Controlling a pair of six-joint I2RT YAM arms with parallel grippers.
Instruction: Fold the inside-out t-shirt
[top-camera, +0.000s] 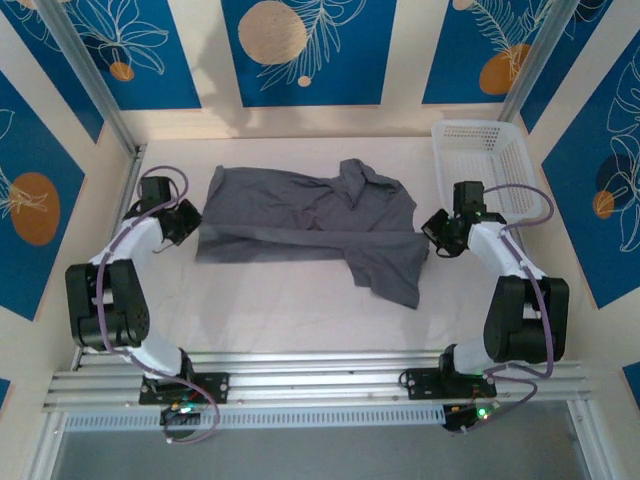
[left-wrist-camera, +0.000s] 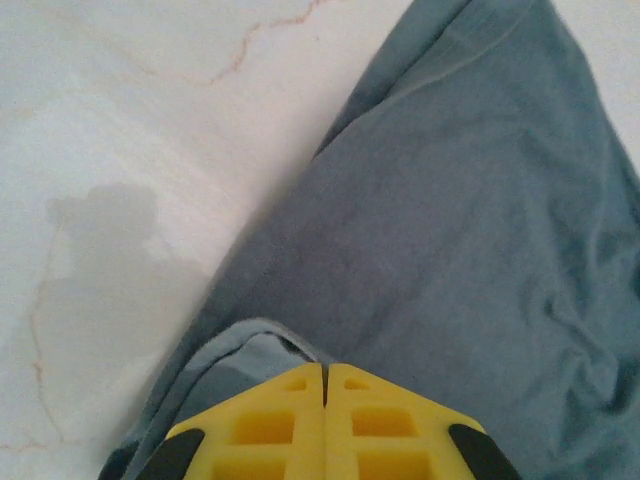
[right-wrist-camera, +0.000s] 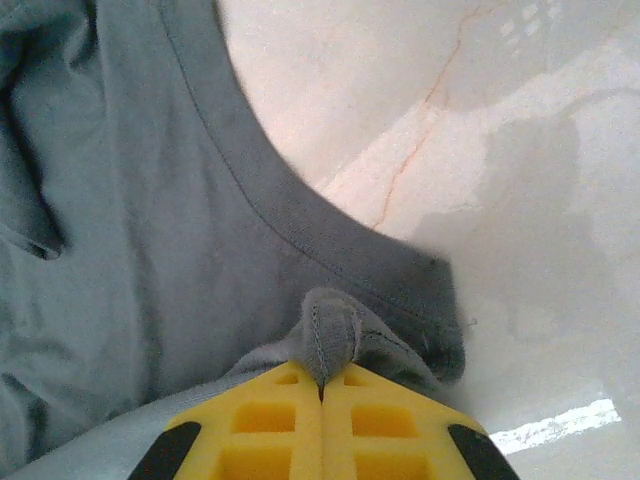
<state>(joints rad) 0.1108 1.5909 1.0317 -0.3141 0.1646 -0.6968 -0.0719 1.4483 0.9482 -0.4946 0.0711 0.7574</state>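
Grey t-shirt (top-camera: 300, 225) pinched in right tool (right-wrist-camera: 321, 382)

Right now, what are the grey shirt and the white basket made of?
The t-shirt looks like soft matte knit cloth, maybe cotton: it wrinkles, drapes and shows stitched hems. The basket looks like stiff white plastic, judging by its rigid open mesh walls.

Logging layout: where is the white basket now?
Top view: the white basket sits at the far right corner of the table, right of the t-shirt, beyond the right gripper.
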